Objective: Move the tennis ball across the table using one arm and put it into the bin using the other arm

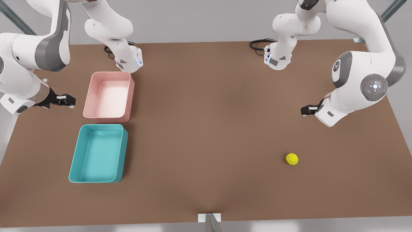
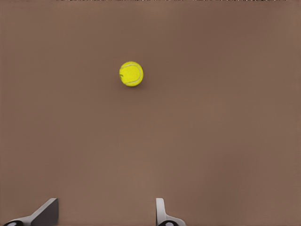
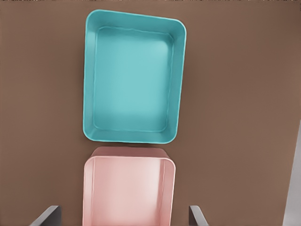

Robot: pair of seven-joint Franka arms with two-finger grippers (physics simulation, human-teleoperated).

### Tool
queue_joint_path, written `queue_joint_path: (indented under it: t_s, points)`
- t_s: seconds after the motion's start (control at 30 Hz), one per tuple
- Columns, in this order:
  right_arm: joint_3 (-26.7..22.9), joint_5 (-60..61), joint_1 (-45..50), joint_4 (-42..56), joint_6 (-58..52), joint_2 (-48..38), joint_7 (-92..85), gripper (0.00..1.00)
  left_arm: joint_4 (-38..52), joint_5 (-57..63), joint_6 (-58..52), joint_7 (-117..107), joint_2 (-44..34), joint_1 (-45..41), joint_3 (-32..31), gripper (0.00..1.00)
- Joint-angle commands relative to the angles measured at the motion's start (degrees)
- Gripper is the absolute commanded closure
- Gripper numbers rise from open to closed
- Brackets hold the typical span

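Hovering with fingers apart, my left gripper (image 2: 106, 214) risked nudging the tennis ball (image 1: 292, 159) rolling; my right gripper (image 3: 124, 216) waited open near the bin (image 1: 75, 161).

One tennis ball (image 1: 292, 159) lies on the one brown table (image 1: 206, 135). Two trays sit there: one teal bin (image 1: 98, 154) and one pink tray (image 1: 109, 96). Two white arms reach in, each with one two-finger gripper: the left gripper (image 1: 306, 110) at the front view's right, the right gripper (image 1: 67, 100) at the front view's left, both with fingers apart.
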Motion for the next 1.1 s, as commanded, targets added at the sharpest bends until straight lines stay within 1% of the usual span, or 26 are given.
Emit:
queue_joint_path:
  t_s: [0.0, 0.07, 0.1, 0.13, 0.17, 0.2, 0.23, 0.27, 0.33, 0.37, 0.4, 0.43, 0.47, 0.53, 0.57, 0.6, 0.7, 0.77, 0.8, 0.83, 0.9, 1.0, 1.07]
  points:
    - [0.0, 0.6, 0.7, -0.2, 1.9, -0.3, -3.1, 0.0, 0.0, 0.0, 1.2, -2.3, 0.0, 0.0, 0.0, 0.0]
    - [0.0, 0.6, 0.7, -0.2, 1.8, -0.1, -2.5, 0.0, 0.0, 0.2, 1.5, -2.1, 0.6, 0.1, 0.0, 0.0]
    - [-0.2, 1.0, 0.8, -0.1, 1.8, 0.7, -3.2, 0.0, 0.1, 0.4, 5.0, -0.2, 2.8, 0.9, 0.3, 0.0]
    - [-0.3, 1.1, 1.1, 0.1, 0.9, 2.9, -3.2, 0.0, 0.8, 0.5, 9.3, 11.8, 6.5, 2.2, 0.3, 0.0]
    - [-0.3, 1.1, 1.1, 0.7, 1.2, 4.5, -3.2, 0.0, 2.5, 0.5, 13.2, 31.4, 11.2, 3.6, 0.3, 0.01]
    - [-0.3, 1.1, 1.3, 0.7, 1.3, 4.6, -3.2, 0.0, 4.3, 0.3, 18.4, 35.6, 15.5, 5.3, 0.3, 0.29]
    - [-0.3, 1.4, 1.1, 0.6, 1.5, 5.3, -3.2, 0.0, 4.3, 0.4, 22.3, 36.2, 17.7, 5.6, 0.3, 0.61]
    - [-0.3, 2.0, 1.0, 0.7, 1.9, 6.1, -3.2, 0.0, 4.3, 1.6, 28.8, 46.4, 20.1, 5.7, 0.3, 0.79]
    - [-0.3, 2.3, 0.8, 1.5, 2.6, 7.0, -3.2, 0.0, 3.9, 2.1, 35.8, 69.2, 24.7, 7.9, 0.3, 0.79]
    - [-0.3, 2.7, 1.1, 1.6, 2.8, 7.0, -3.2, 0.0, 3.9, 2.2, 37.2, 82.5, 26.2, 8.3, 0.3, 0.79]
    - [-0.3, 3.2, 0.9, 1.2, 3.3, 7.1, -3.2, 0.0, 3.9, 6.3, 39.1, 96.2, 27.3, 8.6, 0.3, 0.79]
    - [-0.4, 3.3, 0.8, 1.2, 3.9, 7.1, -3.2, 0.0, 3.9, 7.2, 39.4, 99.2, 27.4, 8.9, 0.3, 0.79]
    - [-0.5, 3.2, 0.8, 1.1, 3.9, 7.1, -3.2, 0.0, 3.9, 7.8, 39.4, 99.1, 27.3, 8.5, 0.2, 0.79]
    - [-0.5, 3.3, 0.8, 0.9, 3.9, 7.3, -3.3, 0.0, 3.3, 16.4, 39.5, 99.3, 27.3, 8.1, 0.0, 0.79]
    - [-0.5, 3.4, 0.8, 0.8, 3.9, 7.3, -3.2, 0.0, 2.1, 18.1, 39.5, 100.8, 27.3, 8.1, -2.4, 0.79]
    - [-0.4, 3.5, 0.8, 0.7, 3.9, 7.3, -3.3, 0.0, 2.1, 17.4, 39.7, 107.1, 27.6, 8.7, -2.6, 0.79]
    - [-0.4, 3.4, 1.0, 0.0, 5.1, 7.1, -3.3, 0.0, 2.2, 11.2, 38.8, 114.8, 28.9, 9.6, -2.6, 0.79]
    - [-0.4, 3.4, 1.1, 0.0, 5.8, 7.2, -3.3, 0.0, 2.1, 12.7, 36.7, 120.2, 29.4, 9.8, -2.5, 0.79]
    - [-0.4, 3.4, 1.1, 0.0, 5.9, 7.2, -3.3, 0.0, 2.1, 13.1, 35.7, 119.3, 29.8, 9.8, -2.5, 0.79]
    - [-0.4, 3.4, 1.0, 0.0, 6.0, 7.2, -3.3, 0.0, 1.9, 16.5, 35.7, 114.9, 29.8, 9.8, -2.5, 0.79]
    - [-0.4, 3.4, 0.9, 0.0, 6.4, 7.2, -3.3, 0.0, 0.1, 17.3, 36.3, 111.0, 29.8, 9.6, -2.5, 0.79]
    - [-0.4, 2.4, 1.3, -0.1, 6.7, 7.2, -3.4, 0.0, -4.6, 17.4, 40.9, 105.8, 29.8, 9.9, -2.3, 0.79]
    - [-0.3, 2.4, 1.4, -0.9, 6.8, 7.0, -3.4, 0.0, -5.2, 18.9, 41.1, 103.6, 29.8, 9.4, -2.3, 0.79]
